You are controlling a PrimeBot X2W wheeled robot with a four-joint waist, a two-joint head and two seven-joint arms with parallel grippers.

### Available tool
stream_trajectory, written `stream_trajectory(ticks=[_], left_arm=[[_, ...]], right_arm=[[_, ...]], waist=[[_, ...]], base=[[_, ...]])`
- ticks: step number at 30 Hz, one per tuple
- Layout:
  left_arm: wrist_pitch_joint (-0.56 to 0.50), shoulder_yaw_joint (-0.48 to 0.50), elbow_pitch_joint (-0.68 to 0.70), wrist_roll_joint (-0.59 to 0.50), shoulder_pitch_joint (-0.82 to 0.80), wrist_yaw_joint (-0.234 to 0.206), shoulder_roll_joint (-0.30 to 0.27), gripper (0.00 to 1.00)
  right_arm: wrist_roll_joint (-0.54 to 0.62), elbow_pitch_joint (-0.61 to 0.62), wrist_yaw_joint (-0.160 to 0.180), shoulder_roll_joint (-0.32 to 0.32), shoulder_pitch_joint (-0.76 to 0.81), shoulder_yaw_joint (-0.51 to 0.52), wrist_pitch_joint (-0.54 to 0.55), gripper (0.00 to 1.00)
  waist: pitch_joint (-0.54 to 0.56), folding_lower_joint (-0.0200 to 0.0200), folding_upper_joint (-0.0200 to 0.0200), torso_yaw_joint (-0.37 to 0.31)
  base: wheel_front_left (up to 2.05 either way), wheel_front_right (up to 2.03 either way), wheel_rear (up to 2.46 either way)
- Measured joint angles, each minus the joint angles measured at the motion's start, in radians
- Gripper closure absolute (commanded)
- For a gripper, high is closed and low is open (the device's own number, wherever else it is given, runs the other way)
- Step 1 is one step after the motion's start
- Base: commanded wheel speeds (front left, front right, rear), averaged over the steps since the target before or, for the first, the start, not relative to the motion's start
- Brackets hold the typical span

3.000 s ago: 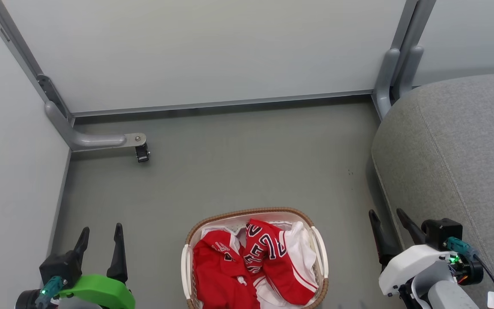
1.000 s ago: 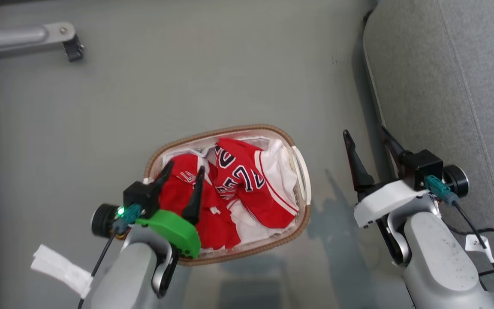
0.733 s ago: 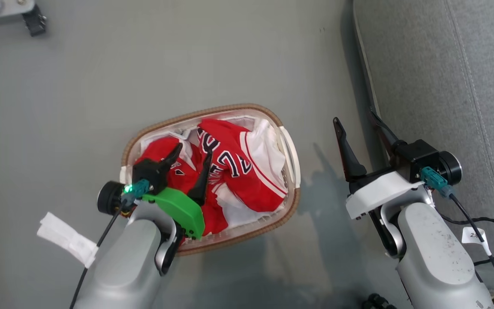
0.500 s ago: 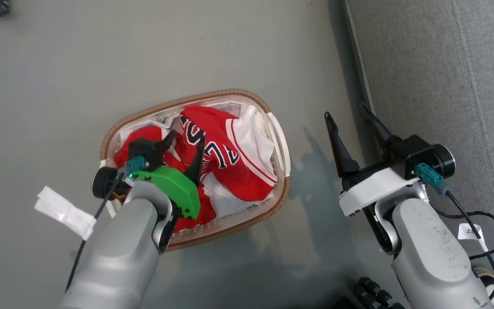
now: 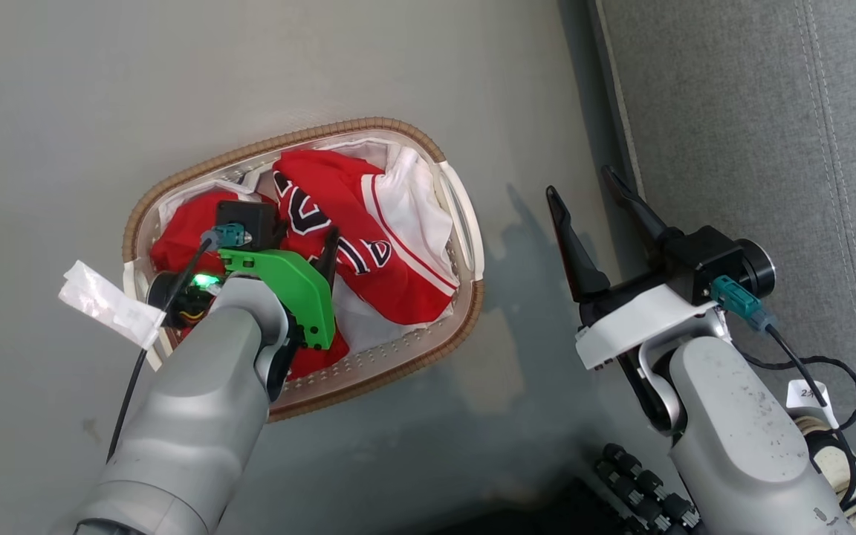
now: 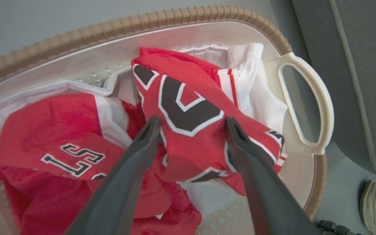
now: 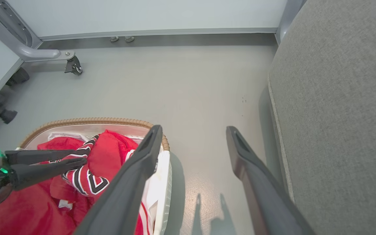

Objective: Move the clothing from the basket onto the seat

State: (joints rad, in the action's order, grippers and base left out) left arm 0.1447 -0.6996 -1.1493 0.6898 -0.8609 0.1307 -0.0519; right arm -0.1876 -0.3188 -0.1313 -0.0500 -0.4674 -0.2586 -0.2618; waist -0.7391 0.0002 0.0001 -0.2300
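The left gripper [image 6: 191, 122], its two dark fingers spread, straddles a raised fold of the red, navy-numbered jerseys [image 5: 328, 178] heaped in the oval white perforated basket with brown woven rim [image 5: 287, 137]. The right gripper [image 5: 580, 184] hangs spread and empty above the grey floor [image 5: 175, 74], beside the large grey upholstered seat [image 5: 755, 111].

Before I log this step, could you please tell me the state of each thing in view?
Jerseys, crumpled, in the basket.
Basket, upright on the floor, holding the jerseys.
Seat, no clothing on the part seen.
Left gripper, open, fingers astride a jersey fold.
Right gripper, open, empty, above the floor.
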Motion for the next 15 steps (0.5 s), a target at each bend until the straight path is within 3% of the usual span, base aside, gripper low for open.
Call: stream_trajectory(ticks=[7, 15], left_arm=[[-0.031, -0.039, 0.005, 0.075, 0.000, 0.000, 0.003, 0.00], [-0.008, -0.069, -0.067, 0.081, -0.045, 0.000, 0.003, 0.00]], right_arm=[[-0.008, 0.004, 0.000, 0.000, -0.002, 0.004, 0.000, 0.00], [-0.007, 0.034, 0.000, 0.000, -0.013, 0.008, 0.000, 0.00]], waist=[[-0.028, -0.0001, 0.0000, -0.009], [-0.077, -0.0001, 0.0000, -0.010]], base=[[0.00, 0.00, 0.00], [0.00, 0.00, 0.00]])
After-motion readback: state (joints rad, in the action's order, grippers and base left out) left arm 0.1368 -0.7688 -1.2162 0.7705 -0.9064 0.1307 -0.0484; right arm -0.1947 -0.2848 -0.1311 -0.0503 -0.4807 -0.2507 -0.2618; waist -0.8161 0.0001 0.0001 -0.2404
